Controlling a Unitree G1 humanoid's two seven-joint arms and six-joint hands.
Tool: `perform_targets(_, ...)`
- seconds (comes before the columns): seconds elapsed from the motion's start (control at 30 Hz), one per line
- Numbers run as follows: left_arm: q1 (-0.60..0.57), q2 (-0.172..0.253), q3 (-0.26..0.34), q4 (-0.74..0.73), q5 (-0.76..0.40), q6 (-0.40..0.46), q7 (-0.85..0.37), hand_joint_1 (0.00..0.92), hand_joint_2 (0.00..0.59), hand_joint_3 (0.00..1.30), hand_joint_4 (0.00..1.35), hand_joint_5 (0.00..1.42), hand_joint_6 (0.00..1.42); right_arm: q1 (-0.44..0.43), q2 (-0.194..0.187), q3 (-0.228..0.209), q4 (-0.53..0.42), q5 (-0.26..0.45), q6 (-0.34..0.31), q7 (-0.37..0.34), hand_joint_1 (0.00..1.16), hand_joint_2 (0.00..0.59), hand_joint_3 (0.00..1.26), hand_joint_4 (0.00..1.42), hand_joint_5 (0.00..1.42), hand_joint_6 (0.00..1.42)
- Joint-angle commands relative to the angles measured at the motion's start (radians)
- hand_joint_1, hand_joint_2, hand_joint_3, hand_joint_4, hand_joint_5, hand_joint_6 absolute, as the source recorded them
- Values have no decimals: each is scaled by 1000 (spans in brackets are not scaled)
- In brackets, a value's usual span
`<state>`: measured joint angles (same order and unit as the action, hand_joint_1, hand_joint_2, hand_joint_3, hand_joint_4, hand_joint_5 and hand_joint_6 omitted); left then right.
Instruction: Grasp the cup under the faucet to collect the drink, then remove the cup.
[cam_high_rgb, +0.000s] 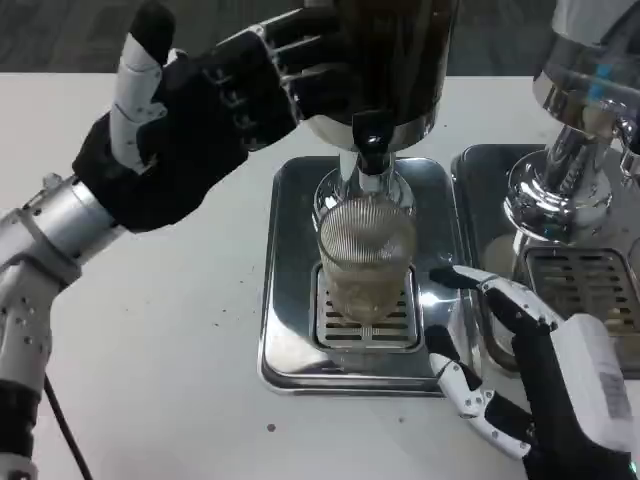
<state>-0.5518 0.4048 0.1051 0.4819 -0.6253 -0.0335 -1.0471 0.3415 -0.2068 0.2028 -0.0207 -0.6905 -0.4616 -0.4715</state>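
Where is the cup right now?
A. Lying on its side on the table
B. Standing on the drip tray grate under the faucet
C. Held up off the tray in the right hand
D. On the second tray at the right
B: the cup stands upright on the drip tray grate, right below the faucet; the right hand is beside it, fingers apart, not around it.

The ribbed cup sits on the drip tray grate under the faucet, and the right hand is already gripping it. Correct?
Not quite. In the head view the right hand is beside the cup, fingers apart, holding nothing. The cup does stand on the drip tray under the faucet.
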Motion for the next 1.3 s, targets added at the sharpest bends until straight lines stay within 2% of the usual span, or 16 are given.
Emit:
perform_targets(0.03, -32, -41, 10, 22, 46, -19, 11, 0, 81, 223, 166, 209, 133, 7, 6, -6, 11, 9, -12, -25, 472, 419, 383, 352, 311, 346)
perform_targets(0.37, -53, -127, 3, 92, 158, -121, 49, 0, 79, 223, 173, 209, 124, 14, 16, -5, 18, 19, -10, -39, 474, 419, 383, 355, 314, 345)
perform_targets(0.53, -65, -152, 6, 153, 203, -185, 64, 0, 84, 223, 174, 208, 111, 19, 20, -5, 14, 19, -7, -42, 474, 419, 389, 359, 314, 344)
perform_targets(0.9, -112, -179, -10, 316, 266, -250, 38, 0, 82, 213, 119, 172, 73, 33, 22, -9, 7, 24, -5, -41, 475, 419, 396, 361, 324, 345)
perform_targets(1.3, -172, -174, -39, 485, 326, -310, 11, 0, 65, 241, 149, 197, 57, 54, 28, -14, 0, 35, -5, -38, 475, 419, 397, 361, 329, 348)
